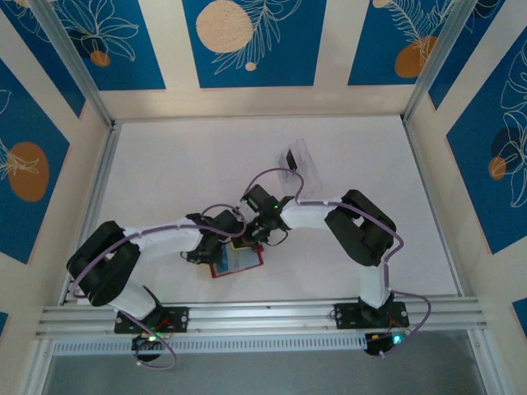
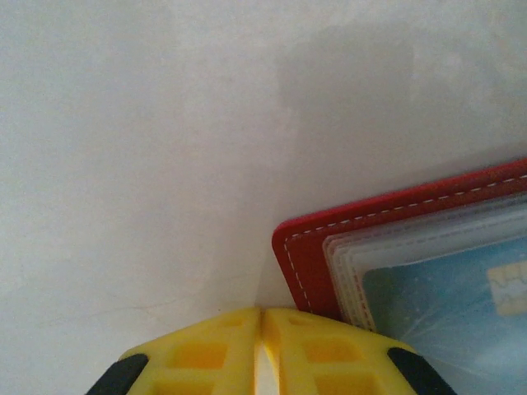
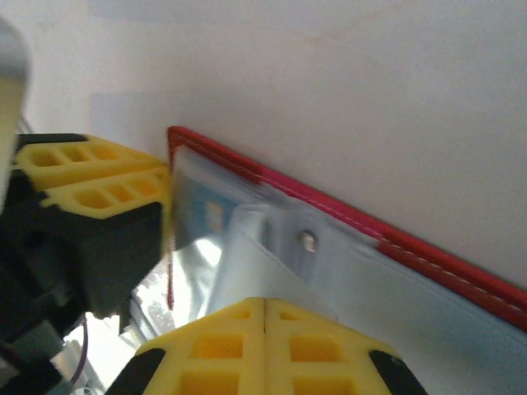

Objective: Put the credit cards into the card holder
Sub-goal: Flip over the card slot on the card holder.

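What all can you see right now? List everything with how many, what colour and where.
table: one, white, under everything
wallet: one, red with clear sleeves, lying open near the front edge
card: one seen, blue, in the wallet's clear sleeves
snap stud: one, silver, on the wallet's pale tab
tray: one, clear plastic, toward the back, right of centre
wall panels: several, blue with leaf prints, around the table
arms: two, white and black, both reaching to the wallet
left hand: one, yellow fingers together, at the wallet's corner
right hand: one, yellow fingers together, at the pale tab
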Robot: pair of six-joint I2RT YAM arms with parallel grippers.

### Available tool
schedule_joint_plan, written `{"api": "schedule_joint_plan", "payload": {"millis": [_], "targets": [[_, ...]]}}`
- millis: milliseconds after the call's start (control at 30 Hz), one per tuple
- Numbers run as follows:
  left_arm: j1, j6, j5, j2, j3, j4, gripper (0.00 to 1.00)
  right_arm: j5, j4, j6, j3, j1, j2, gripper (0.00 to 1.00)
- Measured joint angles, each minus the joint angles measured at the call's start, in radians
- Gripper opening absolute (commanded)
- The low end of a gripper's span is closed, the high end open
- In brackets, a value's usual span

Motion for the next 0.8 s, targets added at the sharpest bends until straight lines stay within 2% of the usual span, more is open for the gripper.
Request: {"api": "schedule_joint_plan", "payload": {"millis": [300, 567, 800], "targets": [[0.0, 0.003, 0.001, -0.001, 0.002, -0.001, 0.2, -0.033, 0.028, 0.015, 0.001, 0.027, 0.009, 0.15], [0.001, 0.003, -0.005, -0.022, -0.01, 0.016, 0.3, -0.037, 0.031, 0.019, 0.008, 0.034, 0.022, 0.24], [0.002, 0.003, -0.001, -0.064, -0.024, 0.095, 0.39, -0.074, 0.034, 0.018, 0.02, 0.031, 0.021, 0.25]]}}
